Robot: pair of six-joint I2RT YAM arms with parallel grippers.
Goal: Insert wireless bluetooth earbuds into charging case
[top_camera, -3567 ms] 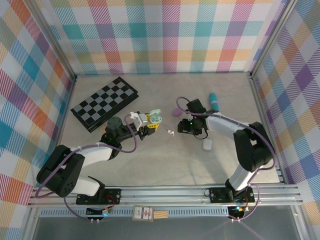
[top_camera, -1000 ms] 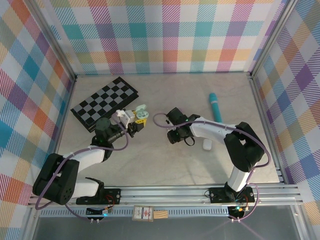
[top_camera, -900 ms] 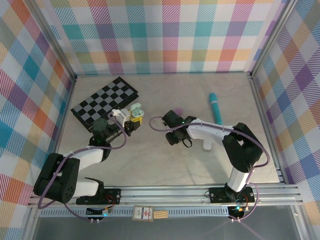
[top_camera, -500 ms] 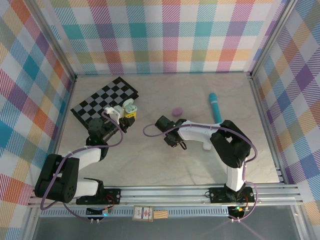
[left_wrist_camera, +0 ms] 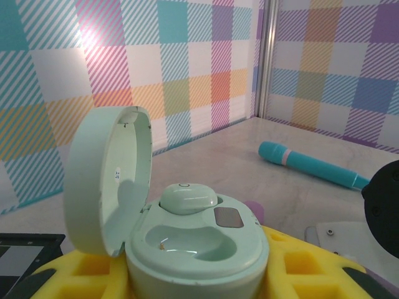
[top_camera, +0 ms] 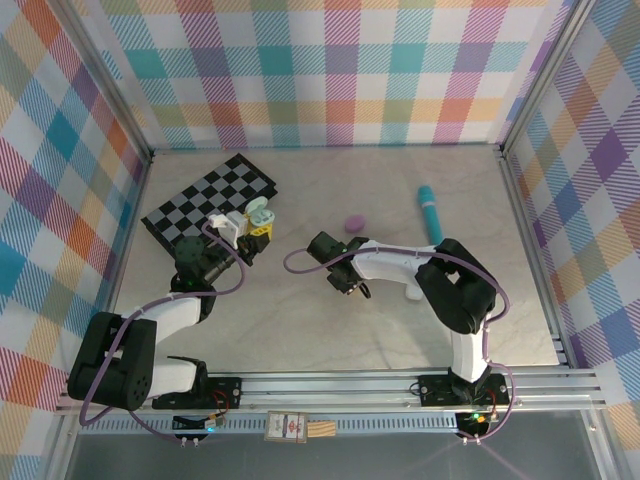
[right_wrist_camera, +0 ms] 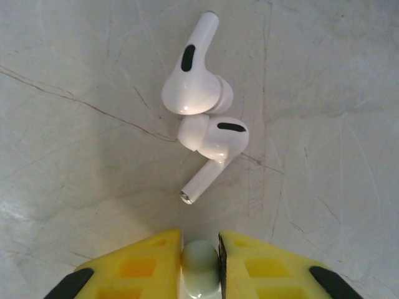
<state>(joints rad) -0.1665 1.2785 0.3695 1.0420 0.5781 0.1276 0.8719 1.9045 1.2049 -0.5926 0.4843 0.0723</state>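
My left gripper (top_camera: 257, 224) is shut on a pale green charging case (left_wrist_camera: 196, 246), held by the right corner of the checkerboard. Its lid (left_wrist_camera: 106, 180) stands open at the left. One pale green earbud (left_wrist_camera: 189, 198) sits in the far well, and the near well (left_wrist_camera: 190, 240) is bare. My right gripper (right_wrist_camera: 200, 250) is down at the table's middle (top_camera: 346, 282). Its yellow fingers (right_wrist_camera: 134, 265) are shut on a second pale green earbud (right_wrist_camera: 201, 266). Two white stemmed earbuds (right_wrist_camera: 198, 81) (right_wrist_camera: 214, 142) lie touching on the table just ahead of it.
A folded checkerboard (top_camera: 200, 203) lies at the back left. A purple case (top_camera: 353, 222) sits behind the right gripper, a teal pen-like stick (top_camera: 430, 213) at the back right, and a white case (top_camera: 413, 291) beside the right forearm. Plaid walls enclose the table.
The right gripper slid left and its fingers closed on the pale green earbud. The left gripper carried the open case back and left toward the checkerboard, then held still.
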